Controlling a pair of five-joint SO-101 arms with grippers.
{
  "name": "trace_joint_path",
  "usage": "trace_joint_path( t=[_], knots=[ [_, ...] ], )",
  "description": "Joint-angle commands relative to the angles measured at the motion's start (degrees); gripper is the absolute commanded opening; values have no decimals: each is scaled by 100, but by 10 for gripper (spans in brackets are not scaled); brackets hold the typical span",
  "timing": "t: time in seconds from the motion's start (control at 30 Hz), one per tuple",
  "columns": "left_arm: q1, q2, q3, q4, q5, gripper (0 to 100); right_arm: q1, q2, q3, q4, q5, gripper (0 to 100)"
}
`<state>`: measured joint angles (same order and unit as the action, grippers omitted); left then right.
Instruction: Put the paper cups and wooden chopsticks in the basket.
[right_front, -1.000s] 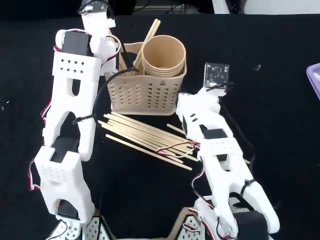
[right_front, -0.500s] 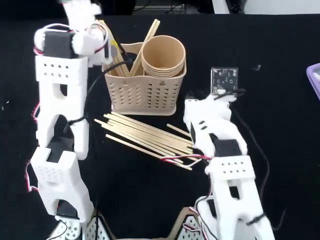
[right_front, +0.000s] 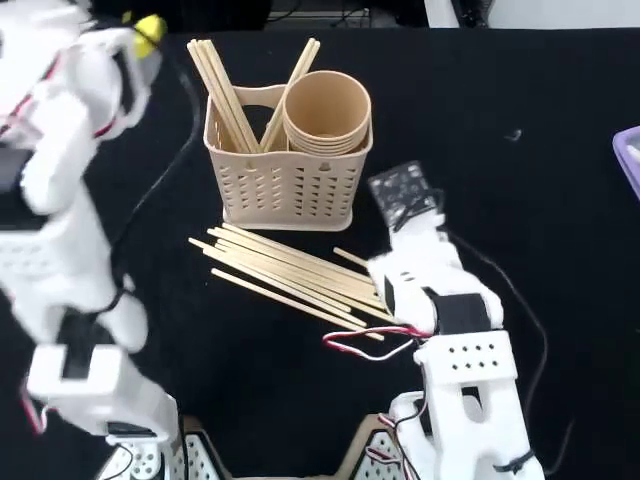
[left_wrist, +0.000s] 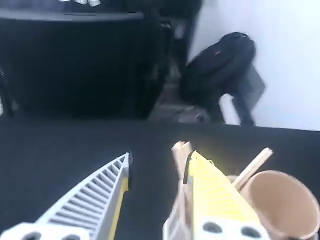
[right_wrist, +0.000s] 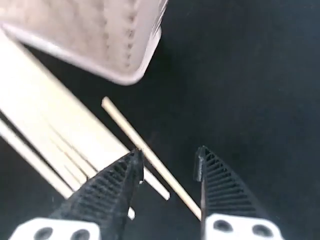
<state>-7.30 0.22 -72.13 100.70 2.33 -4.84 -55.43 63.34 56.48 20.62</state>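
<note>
Jaws spread on both arms. Your right gripper (right_wrist: 168, 156) straddles one loose chopstick (right_wrist: 125, 127) near the basket (right_front: 285, 190), apparently placed for a pinch. Your left gripper (left_wrist: 157, 165) hangs empty beside that basket. Paper cups (right_front: 327, 105) sit nested inside; most wooden chopsticks (right_front: 290, 272) lie on the table (right_front: 520, 200) in front.

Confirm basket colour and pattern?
The basket is beige, with rows of small slots in its walls; high view shows it best.
</note>
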Motion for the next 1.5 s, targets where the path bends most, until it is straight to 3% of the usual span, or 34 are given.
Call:
trace_joint_path(
  t=[0.0,0.13,0.37,0.5,0.67,0.87,1.03,1.23,1.37,1.47],
  knots=[
    [-286,-1187,2088,26,-62,197,18,338,-66,211,571,190],
    [-268,-2497,4637,-70,-53,197,-273,1059,127,-132,897,191],
    [-286,-4809,8752,-1697,-70,188,-413,2387,145,-712,1600,188],
    [-286,-5908,10246,-2541,-70,188,-396,2879,154,-985,1837,191],
    [-286,-6505,10985,-3033,-79,191,-404,3284,4,-1108,1846,191],
    [-286,-6207,11459,-3508,-79,191,-413,3714,-268,-993,1960,182],
    [-242,-5697,12163,-4132,-26,188,-378,3767,-382,-756,2163,7],
    [-268,-5521,13156,-5046,105,188,-360,3767,-374,-651,2171,11],
    [-277,-5521,13569,-5486,123,188,79,3714,-549,88,2321,11],
    [-277,-5521,13604,-5538,123,188,791,3495,-769,686,3103,11]
  ],
)
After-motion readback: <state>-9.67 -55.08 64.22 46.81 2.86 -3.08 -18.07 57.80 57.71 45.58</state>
